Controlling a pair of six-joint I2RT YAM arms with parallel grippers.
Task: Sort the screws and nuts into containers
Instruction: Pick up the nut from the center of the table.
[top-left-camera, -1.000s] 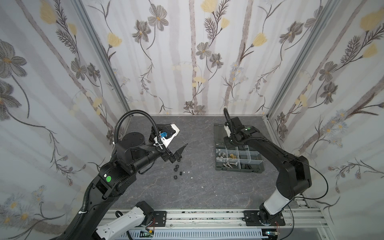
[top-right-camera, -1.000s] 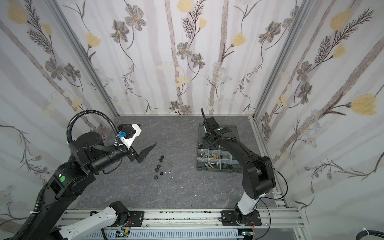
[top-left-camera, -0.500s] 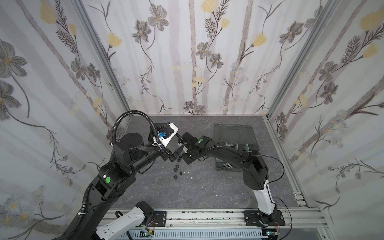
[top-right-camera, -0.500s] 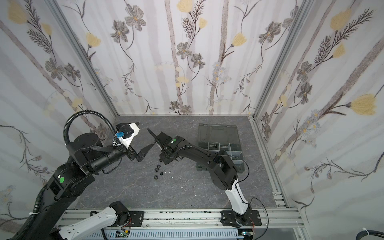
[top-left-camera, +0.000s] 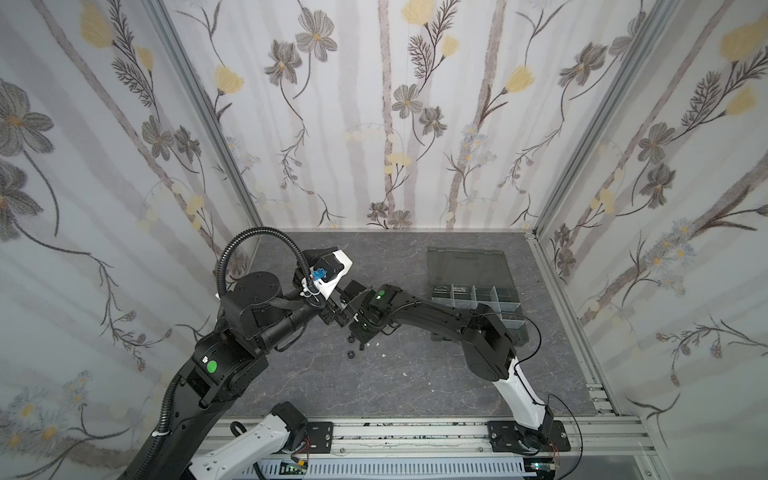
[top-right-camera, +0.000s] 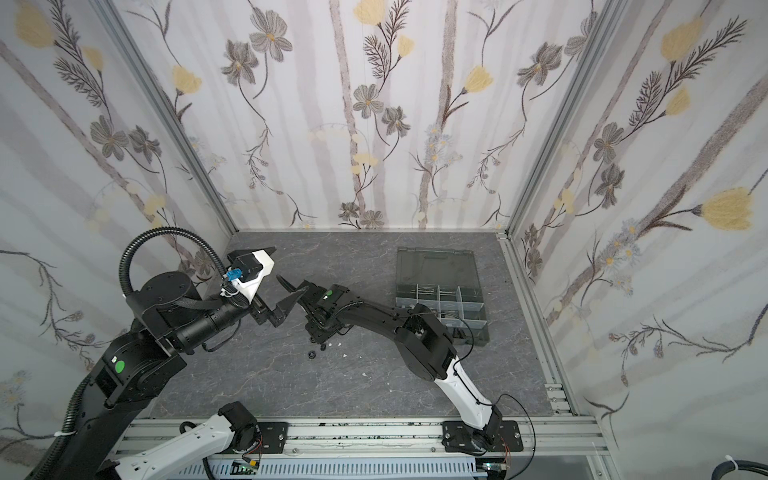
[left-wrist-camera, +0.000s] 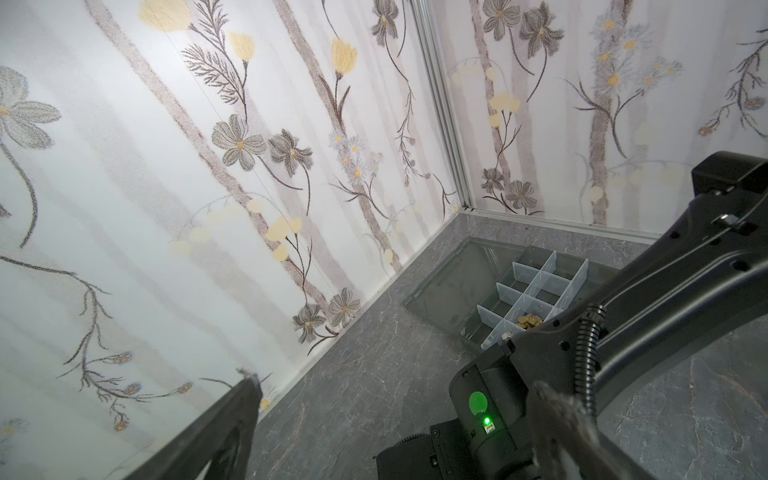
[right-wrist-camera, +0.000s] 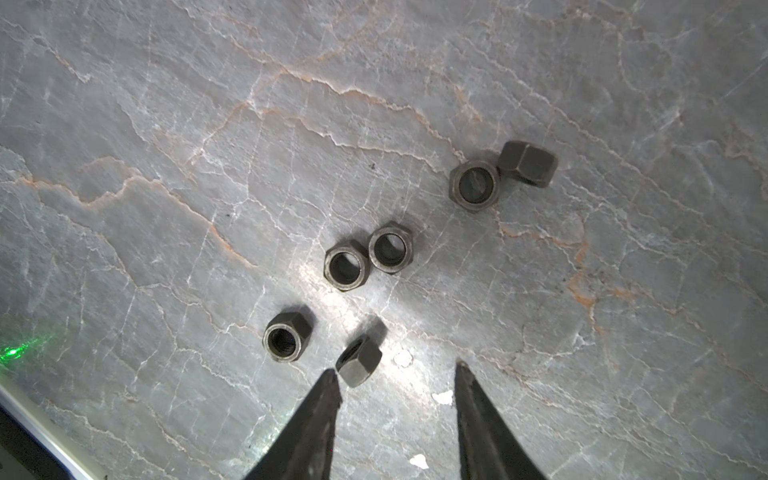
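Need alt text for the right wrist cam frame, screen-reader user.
Six dark hex nuts lie loose on a grey marbled tabletop, four of them in two touching pairs. The right gripper hovers above with its two dark fingers apart and nothing between them; a nut tipped on its side lies close beside one fingertip.

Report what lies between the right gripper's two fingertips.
In the right wrist view, a tilted nut sits at the mouth of the open right gripper, beside one fingertip; the rest of the gap is bare table with a white fleck.
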